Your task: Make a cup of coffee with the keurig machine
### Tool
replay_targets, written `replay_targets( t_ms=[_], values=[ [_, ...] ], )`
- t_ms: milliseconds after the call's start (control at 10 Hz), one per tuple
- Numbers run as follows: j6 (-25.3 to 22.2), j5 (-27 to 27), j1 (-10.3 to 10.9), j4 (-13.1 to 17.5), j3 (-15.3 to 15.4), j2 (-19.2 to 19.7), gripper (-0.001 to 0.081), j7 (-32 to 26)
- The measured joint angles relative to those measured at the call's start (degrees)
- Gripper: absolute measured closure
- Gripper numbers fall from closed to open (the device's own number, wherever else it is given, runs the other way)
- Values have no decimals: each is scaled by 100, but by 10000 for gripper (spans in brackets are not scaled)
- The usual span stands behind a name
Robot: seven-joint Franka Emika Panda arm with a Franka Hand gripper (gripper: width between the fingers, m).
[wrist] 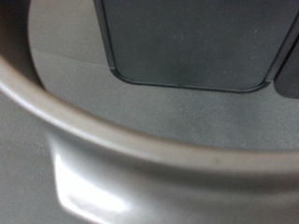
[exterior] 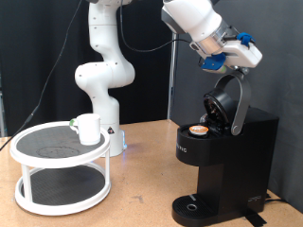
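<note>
The keurig machine [exterior: 222, 151] stands at the exterior view's right with its domed lid [exterior: 227, 102] swung up. A small pod with a brown top [exterior: 198, 130] sits in the exposed chamber. My gripper [exterior: 248, 59] hovers just above the raised lid, close to its top edge. Its fingers are too small to make out. The wrist view is filled by a blurred grey curved band [wrist: 140, 149] and a dark panel [wrist: 187, 42], with no fingers showing. The cup [exterior: 88, 128] stands on the upper level of a white round two-tier stand [exterior: 28, 144] at the left.
The robot's base column [exterior: 102, 85] rises behind the stand. The wooden table [exterior: 142, 189] lies between the stand and the machine. A grey panel stands behind the machine, and its round drip base [exterior: 194, 205] holds nothing.
</note>
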Motion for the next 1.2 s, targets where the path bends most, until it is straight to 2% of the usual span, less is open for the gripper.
replay_targets(
  t_ms=[300,700,1200],
  values=[
    [-291,-334,-173,-3,-138,-101,806,0],
    [-607,-1092,-508,-36,-360,-173,806,119],
    [-394,-1990,-793,-315,-449,5,806,329]
  ],
)
